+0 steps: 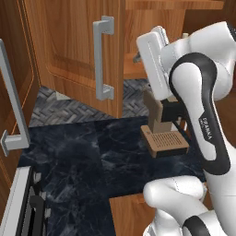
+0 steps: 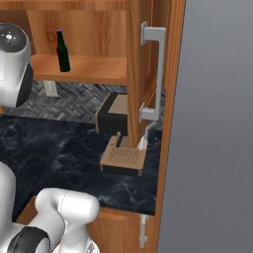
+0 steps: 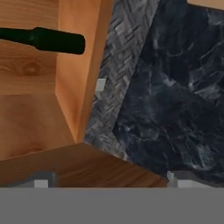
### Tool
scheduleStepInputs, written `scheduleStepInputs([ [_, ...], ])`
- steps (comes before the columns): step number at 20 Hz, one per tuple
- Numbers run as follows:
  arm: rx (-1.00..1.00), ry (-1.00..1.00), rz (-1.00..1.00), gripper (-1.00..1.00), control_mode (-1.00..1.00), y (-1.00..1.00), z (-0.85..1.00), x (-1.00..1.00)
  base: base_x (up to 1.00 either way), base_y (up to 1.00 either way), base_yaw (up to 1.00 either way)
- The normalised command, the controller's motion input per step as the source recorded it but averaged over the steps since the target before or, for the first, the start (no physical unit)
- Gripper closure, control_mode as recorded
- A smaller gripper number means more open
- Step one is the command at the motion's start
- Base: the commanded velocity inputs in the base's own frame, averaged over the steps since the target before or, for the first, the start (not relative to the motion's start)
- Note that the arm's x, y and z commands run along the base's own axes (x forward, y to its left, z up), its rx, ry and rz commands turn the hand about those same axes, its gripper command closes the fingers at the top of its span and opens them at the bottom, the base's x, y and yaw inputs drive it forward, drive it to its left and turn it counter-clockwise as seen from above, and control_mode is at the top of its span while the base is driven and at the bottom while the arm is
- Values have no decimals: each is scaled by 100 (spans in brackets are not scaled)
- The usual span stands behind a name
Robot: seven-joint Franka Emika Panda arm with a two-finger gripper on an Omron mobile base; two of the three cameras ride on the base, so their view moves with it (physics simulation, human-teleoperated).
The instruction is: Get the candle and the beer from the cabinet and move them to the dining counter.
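Observation:
The cabinet point(image 2: 94, 69) stands open, and its wooden shelf carries the beer point(image 2: 62, 52), a slim dark green bottle with a purple cap, standing upright. The hand view is rolled, so the beer point(image 3: 43, 39) lies sideways at its top left, on the shelf beyond the cabinet's edge. My gripper point(image 3: 111, 181) is open with nothing between its fingertips point(image 3: 41, 181), still short of the bottle and outside the shelf. My white hand point(image 1: 152, 57) is raised at the cabinet opening. The candle and the dining counter are out of view.
An open cabinet door point(image 1: 73, 50) with a silver bar handle hangs left of my arm, and another door point(image 2: 153, 74) hangs to the right. A brown coffee machine point(image 2: 121, 148) sits on the dark marble counter point(image 1: 92, 152) under the cabinet. A grey panel point(image 2: 217, 123) rises at the right.

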Motion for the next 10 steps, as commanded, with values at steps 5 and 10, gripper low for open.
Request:
scheduleStepInputs([
  [5, 9, 0, 22, -100, -100, 44, -11, 20, 0, 0, 0],
  [10, 10, 0, 23, -100, -100, 38, -9, 21, 0, 0, 0],
])
